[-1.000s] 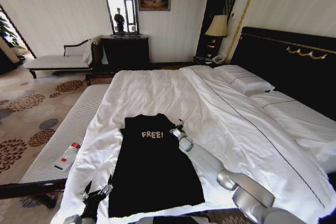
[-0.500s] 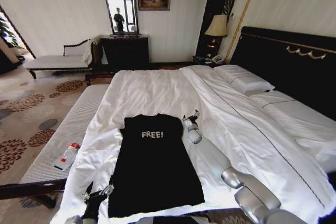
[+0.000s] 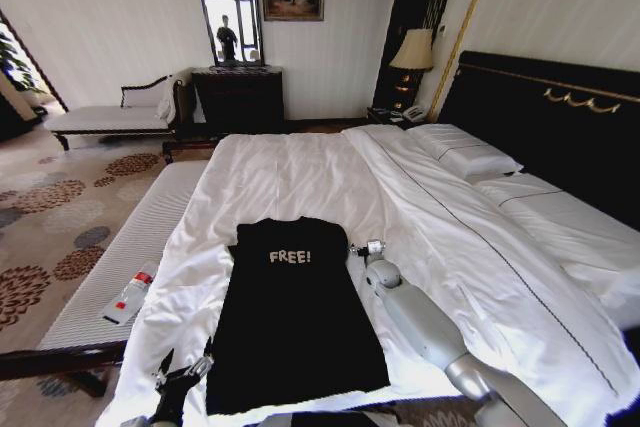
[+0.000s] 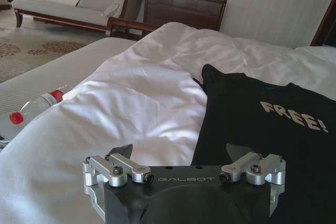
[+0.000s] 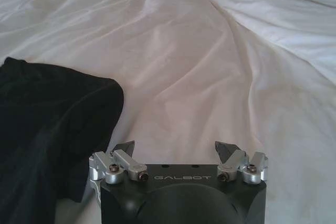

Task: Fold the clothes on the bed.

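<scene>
The clothes are one black T-shirt (image 3: 295,312) with white "FREE!" lettering, lying flat and chest up on the white bed (image 3: 290,177) near its foot. My right gripper (image 3: 362,247) is open just above the sheet, beside the shirt's right shoulder and apart from it. The right wrist view shows its open gripper (image 5: 176,148) over bare sheet, with the shirt's (image 5: 47,124) edge to one side. My left gripper (image 3: 185,367) stands open at the shirt's near left corner. From the left wrist, the open gripper (image 4: 181,153) faces up along the shirt's (image 4: 262,129) edge.
A pale striped bench (image 3: 130,247) runs along the bed's left side with a plastic bottle (image 3: 130,295) on it. Pillows (image 3: 465,152) and a dark headboard (image 3: 560,117) are on the right. A chaise (image 3: 110,117) and dresser (image 3: 238,97) stand by the far wall.
My right gripper has left the shirt's right shoulder edge, swung out to the right and drawn back a little. The left gripper has barely moved. The shirt lies as before.
</scene>
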Controlling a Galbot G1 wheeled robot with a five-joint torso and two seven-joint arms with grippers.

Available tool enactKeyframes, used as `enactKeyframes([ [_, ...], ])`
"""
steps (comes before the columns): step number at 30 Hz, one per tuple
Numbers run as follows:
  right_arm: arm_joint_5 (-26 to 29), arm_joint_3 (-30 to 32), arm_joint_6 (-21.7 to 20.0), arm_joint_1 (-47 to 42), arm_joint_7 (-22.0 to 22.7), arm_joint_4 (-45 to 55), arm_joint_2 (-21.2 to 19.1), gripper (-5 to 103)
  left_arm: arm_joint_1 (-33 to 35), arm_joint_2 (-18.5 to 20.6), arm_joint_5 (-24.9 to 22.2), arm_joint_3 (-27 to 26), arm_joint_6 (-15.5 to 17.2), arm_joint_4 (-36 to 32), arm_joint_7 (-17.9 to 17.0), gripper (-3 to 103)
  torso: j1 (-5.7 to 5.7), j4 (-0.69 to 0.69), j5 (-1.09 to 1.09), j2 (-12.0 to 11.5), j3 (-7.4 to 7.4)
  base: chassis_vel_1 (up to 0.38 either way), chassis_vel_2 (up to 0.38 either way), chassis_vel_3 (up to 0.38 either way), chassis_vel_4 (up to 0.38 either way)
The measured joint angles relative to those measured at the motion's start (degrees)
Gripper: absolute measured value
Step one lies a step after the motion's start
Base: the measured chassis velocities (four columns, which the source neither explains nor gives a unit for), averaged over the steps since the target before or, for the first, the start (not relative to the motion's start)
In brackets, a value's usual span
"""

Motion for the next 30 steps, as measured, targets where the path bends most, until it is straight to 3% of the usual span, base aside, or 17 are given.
enactKeyframes([
  [2, 5.33, 1.82, -0.44, -0.66, 0.01, 1.68, 0.0, 86, 0.04, -0.06, 0.11, 0.11, 0.02, -0.16, -0.01, 100, 0.0, 0.02, 0.02, 0.0, 0.0, 0.0, 0.0, 0.0, 0.0],
  [4, 12.96, 3.61, -1.53, -1.36, -0.26, 3.55, -0.67, 96, 0.3, -0.08, 0.33, 0.14, 0.02, -0.3, -0.02, 100, 0.0, 0.02, -0.01, 0.0, 0.0, 0.0, 0.0, 0.0, 0.0],
  [10, 20.99, 5.17, -4.52, -2.11, -1.5, 4.39, -0.26, 99, 0.57, -0.06, 0.53, 0.17, 0.01, -0.5, -0.02, 100, 0.0, 0.0, 0.0, 0.0, 0.0, 0.0, 0.0, 0.0, 0.0],
  [14, 23.91, 5.76, -5.05, -1.77, -2.73, 3.22, 1.91, 79, 1.02, -0.05, 0.65, -0.05, 0.0, -1.26, -0.02, 100, 0.0, 0.01, 0.0, 0.0, 0.0, 0.0, 0.0, 0.0, 0.0],
  [19, 24.05, 5.72, -4.97, -1.17, -3.02, 2.76, 2.69, 68, 1.3, -0.06, 0.74, -0.42, -0.05, -1.35, -0.02, 100, 0.0, 0.02, 0.0, 0.0, 0.0, 0.0, 0.0, 0.0, 0.0],
  [26, 23.83, 5.65, -4.73, 0.41, -3.07, 0.36, 2.92, 35, 1.76, -0.4, 1.46, -0.35, -0.28, -2.34, -0.01, 100, 0.0, 0.0, 0.0, 0.0, 0.0, 0.0, 0.0, 0.0, 0.0],
  [30, 24.12, 5.56, -4.81, 1.15, -3.52, -0.45, 3.02, 26, 1.79, -0.46, 1.83, -0.31, -0.33, -2.41, -0.01, 100, 0.0, 0.01, 0.0, 0.0, 0.01, 0.0, 0.0, 0.0, 0.0],
])
